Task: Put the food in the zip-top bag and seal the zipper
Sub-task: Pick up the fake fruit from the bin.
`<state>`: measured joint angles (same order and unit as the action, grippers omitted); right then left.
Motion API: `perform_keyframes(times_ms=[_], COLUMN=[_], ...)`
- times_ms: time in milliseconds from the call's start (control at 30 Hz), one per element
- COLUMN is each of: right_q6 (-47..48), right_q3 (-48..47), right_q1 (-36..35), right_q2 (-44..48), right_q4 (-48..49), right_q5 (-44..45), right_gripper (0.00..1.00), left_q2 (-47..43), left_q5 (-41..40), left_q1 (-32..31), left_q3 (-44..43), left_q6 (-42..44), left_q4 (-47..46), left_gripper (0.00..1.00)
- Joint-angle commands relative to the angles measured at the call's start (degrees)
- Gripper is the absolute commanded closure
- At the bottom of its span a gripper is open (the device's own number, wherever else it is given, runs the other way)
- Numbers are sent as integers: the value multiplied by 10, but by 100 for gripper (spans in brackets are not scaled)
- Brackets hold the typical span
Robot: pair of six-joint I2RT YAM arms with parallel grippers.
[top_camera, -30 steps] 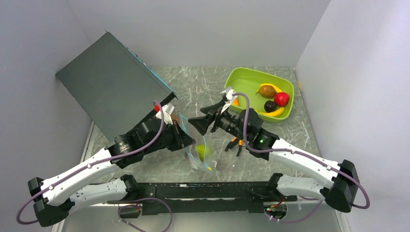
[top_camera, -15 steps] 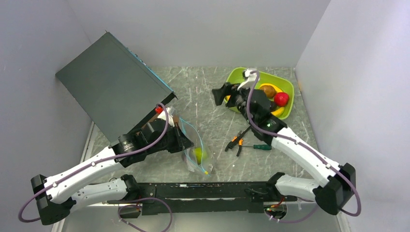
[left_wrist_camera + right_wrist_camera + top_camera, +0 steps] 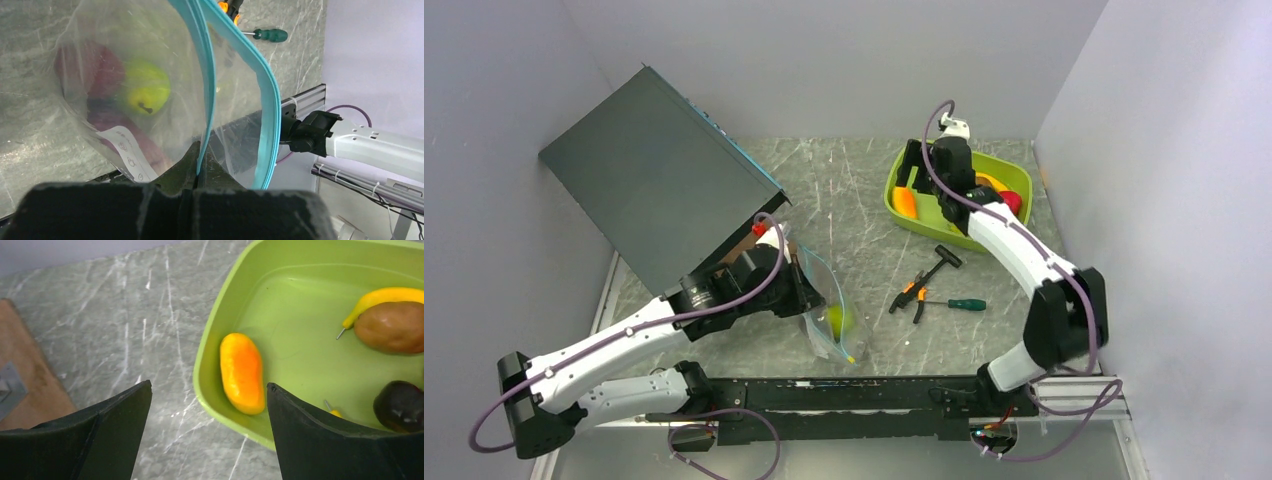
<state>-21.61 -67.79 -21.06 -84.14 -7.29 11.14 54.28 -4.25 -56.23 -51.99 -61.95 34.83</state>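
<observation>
The orange toy piece (image 3: 242, 372), smooth, oblong and glossy, lies by itself along the left wall of the lime-green tray (image 3: 310, 335), near the centre of the right wrist view. It looks like hard plastic, so it is probably light, rigid and a little slippery, and a pinch across its narrow waist rather than end to end looks safest. The right gripper (image 3: 207, 395) hangs over it with its fingers spread wide and nothing between them. Towards the right edge of that view sit a brown pear (image 3: 390, 327), a yellow banana (image 3: 380, 296) and a dark plum (image 3: 400, 405). The zip-top bag (image 3: 832, 305) is in the lower middle of the overhead view, clear, thin and floppy, and it would likely collapse if released. The left gripper (image 3: 199, 167) is pressed together on one lip of its blue-green zipper (image 3: 270, 100), leaving the mouth gaping. A green apple (image 3: 146, 90) and a dark purplish piece (image 3: 92, 67) show through the film.
</observation>
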Motion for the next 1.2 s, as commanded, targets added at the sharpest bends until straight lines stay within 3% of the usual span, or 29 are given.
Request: perform_keyframes(times_ms=[0, 267, 567, 933, 1067, 1167], right_q6=[6, 47, 43, 52, 67, 68], right_q3=[-64, -150, -147, -136, -100, -62], right_q1=[37, 80, 81, 81, 81, 83], right_q2=[-89, -265, -325, -279, -217, -158], right_q4=[-24, -47, -29, -30, -13, 10], right_q5=[-53, -115, -143, -135, -88, -61], right_gripper=[13, 11, 12, 44, 73, 85], left_q2=[16, 26, 34, 60, 50, 40], left_q5=[12, 27, 19, 29, 27, 25], left_q1=[2, 1, 0, 1, 1, 1], left_q3=[-19, -20, -34, -51, -48, -42], left_q6=[7, 0, -2, 7, 6, 4], left_q4=[-27, -27, -10, -11, -8, -7], left_gripper=[100, 100, 100, 100, 100, 100])
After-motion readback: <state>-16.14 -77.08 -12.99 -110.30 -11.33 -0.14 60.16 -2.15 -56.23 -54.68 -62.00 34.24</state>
